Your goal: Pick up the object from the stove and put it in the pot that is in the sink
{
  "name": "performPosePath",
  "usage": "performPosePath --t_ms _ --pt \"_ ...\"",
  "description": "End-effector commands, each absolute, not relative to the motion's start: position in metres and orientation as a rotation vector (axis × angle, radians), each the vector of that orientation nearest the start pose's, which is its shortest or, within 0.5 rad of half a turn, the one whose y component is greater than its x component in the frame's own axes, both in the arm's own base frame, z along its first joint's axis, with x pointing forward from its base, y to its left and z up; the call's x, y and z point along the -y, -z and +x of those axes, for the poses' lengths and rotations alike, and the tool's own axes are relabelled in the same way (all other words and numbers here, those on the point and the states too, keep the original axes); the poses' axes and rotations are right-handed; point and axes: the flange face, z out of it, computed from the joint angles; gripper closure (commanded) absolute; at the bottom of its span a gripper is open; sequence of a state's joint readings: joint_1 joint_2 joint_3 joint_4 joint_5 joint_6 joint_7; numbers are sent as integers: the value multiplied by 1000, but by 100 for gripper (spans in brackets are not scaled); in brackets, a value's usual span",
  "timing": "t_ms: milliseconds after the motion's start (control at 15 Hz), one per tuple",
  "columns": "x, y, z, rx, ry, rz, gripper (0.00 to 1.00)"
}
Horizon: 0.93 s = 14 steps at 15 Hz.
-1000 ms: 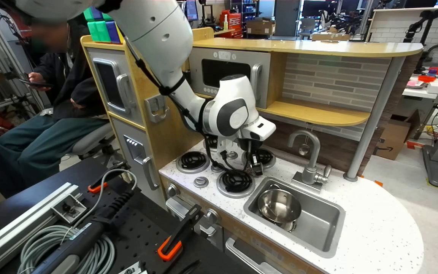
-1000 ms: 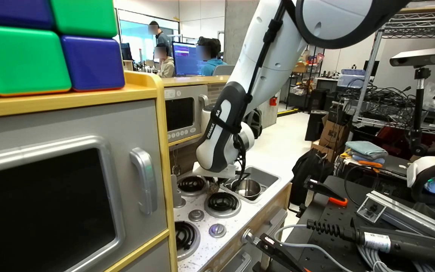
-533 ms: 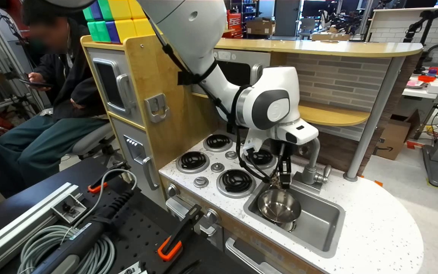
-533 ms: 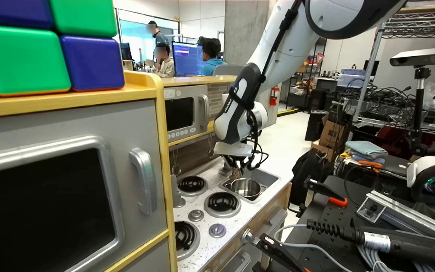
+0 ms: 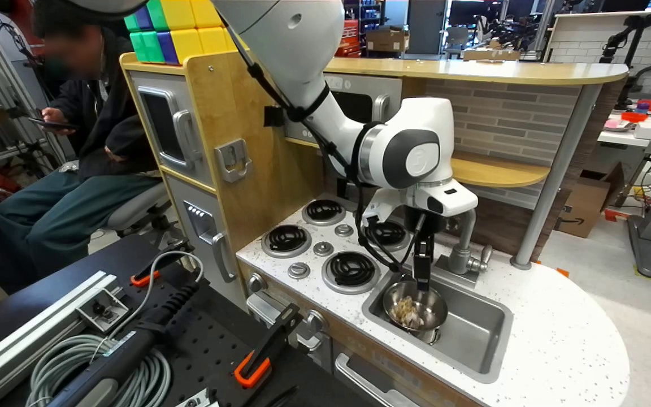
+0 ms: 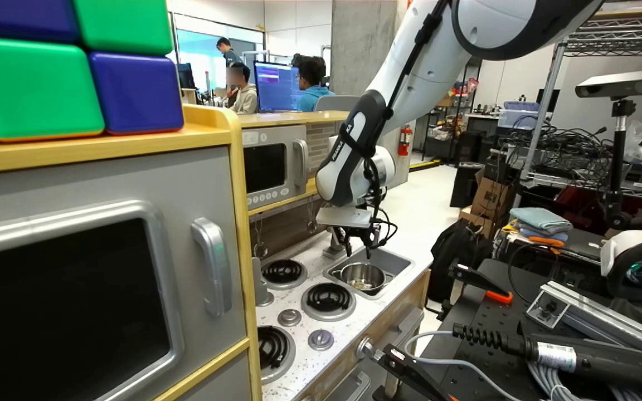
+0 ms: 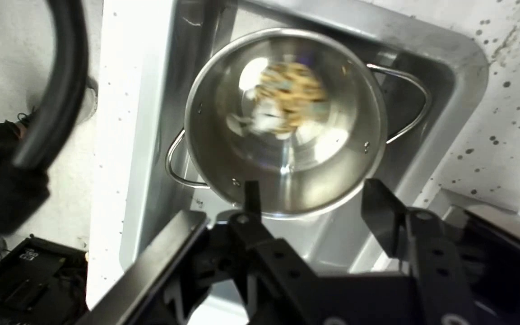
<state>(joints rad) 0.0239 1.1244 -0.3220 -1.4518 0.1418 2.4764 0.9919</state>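
Observation:
The object (image 7: pixel 289 97), a small blurred tan, dark-spotted thing with whitish parts, is inside the pot (image 7: pixel 260 174). In an exterior view the object (image 5: pixel 406 314) shows at the pot's bottom. The round steel pot (image 5: pixel 437 310) stands in the grey sink (image 5: pixel 475 345), towards the stove side. My gripper (image 7: pixel 312 194) hangs over the pot, its jaws apart with only air between them. Its fingertips (image 5: pixel 422 282) overlap the pot's far rim in that view; whether they touch it I cannot tell. On the white stove (image 5: pixel 351 270) the visible burners carry nothing.
A curved faucet (image 5: pixel 464 237) rises just behind the gripper at the sink's back edge. Above it runs a wooden shelf (image 5: pixel 500 169), with a toy microwave (image 6: pixel 268 164) beside it. The black workbench (image 5: pixel 207 339) in front holds clamps and coiled cable.
The arm has swung from the stove to over the sink. The gripper, shut on the object half a second ago, has opened, and the object has dropped into the pot.

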Motion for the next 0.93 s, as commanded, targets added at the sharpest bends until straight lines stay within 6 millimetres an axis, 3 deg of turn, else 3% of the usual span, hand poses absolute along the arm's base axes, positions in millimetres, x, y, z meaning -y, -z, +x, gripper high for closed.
performPosePath --t_ms 0,67,200,467,667,733,867 --pt "161 -47 662 -1948 -39 -2771 8" --pt "161 -55 660 -1923 -69 -2791 2" --pt "158 -82 653 -1827 -78 -2850 0" --pt "155 -151 640 -1603 -41 -2874 0" --pt "155 -207 624 -1449 -192 -2885 0" --pt "158 -170 647 -1559 -85 -2893 0" --pt "158 -202 637 -1499 -141 -2894 0"
